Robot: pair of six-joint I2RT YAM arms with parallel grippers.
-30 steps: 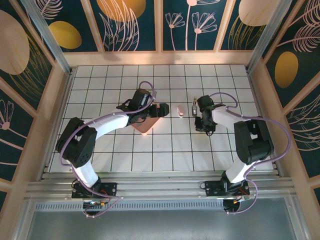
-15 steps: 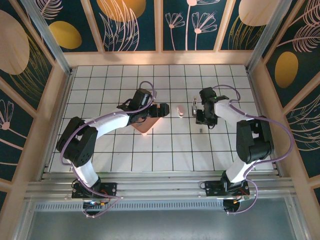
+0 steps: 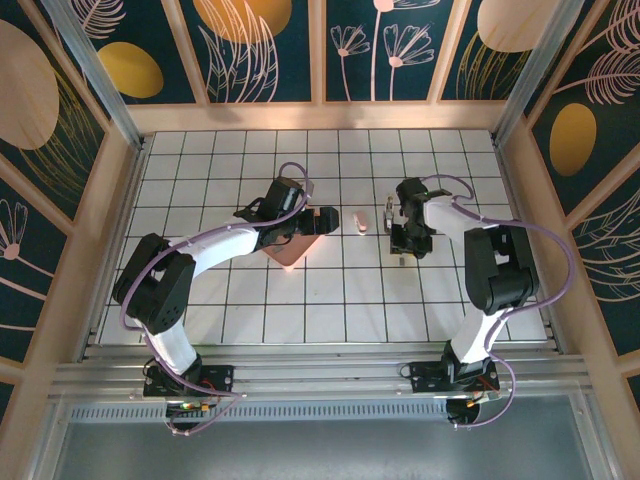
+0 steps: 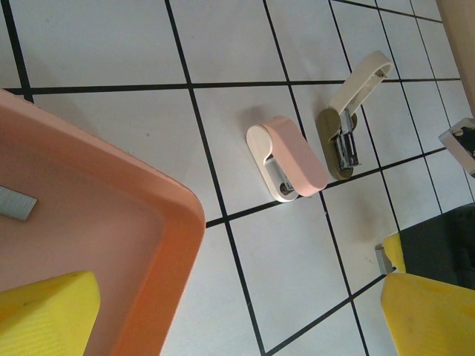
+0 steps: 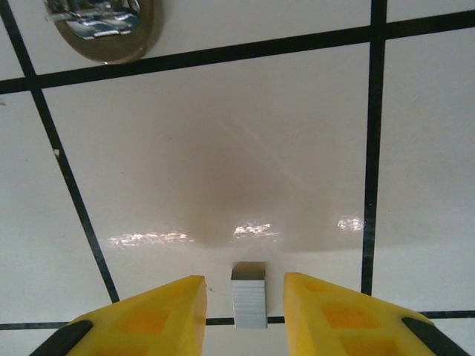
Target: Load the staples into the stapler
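Staples point(image 5: 249, 304): one loose strip lies flat on the bench point(image 5: 223, 148), right between the fingers of the right hand point(image 5: 245, 288). There's a small gap on each side, so fingers parted, nothing gripped. Second strip point(image 4: 15, 202) sits in the pink tray point(image 4: 159, 245).

Delta over the last second:
- Right hand was down on that patch of bench, pinched together.
- It then pulled back toward the stapler point(image 4: 343, 141), and the top view showed the strip left lying on the tile.
- Now it's back over the strip with fingers apart.
- Left arm, tray and stapler haven't moved.

My read: the strip slipped out or was set down short of the stapler. So this is a re-grasp setup, not loading. I see no fresh strip in the channel yet. The next move is a squeeze across the strip's narrow sides. It's a thin flat part on glossy tile, so it could skid.

Left hand point(image 4: 237, 304): fingers wide apart, empty, hovers at the tray's corner.

Count:
- Strips: 2 visible, one on the bench and one in the tray. Most of the tray floor is hidden, so there may be more.
- Stapler: 1, cream arm swung up, metal channel exposed, near the loose strip.
- Pink-and-white piece point(image 4: 293, 156): 1, closed, just beside the stapler. Can't tell if it's a second stapler.
- Tray: 1.
- Hands: 2.
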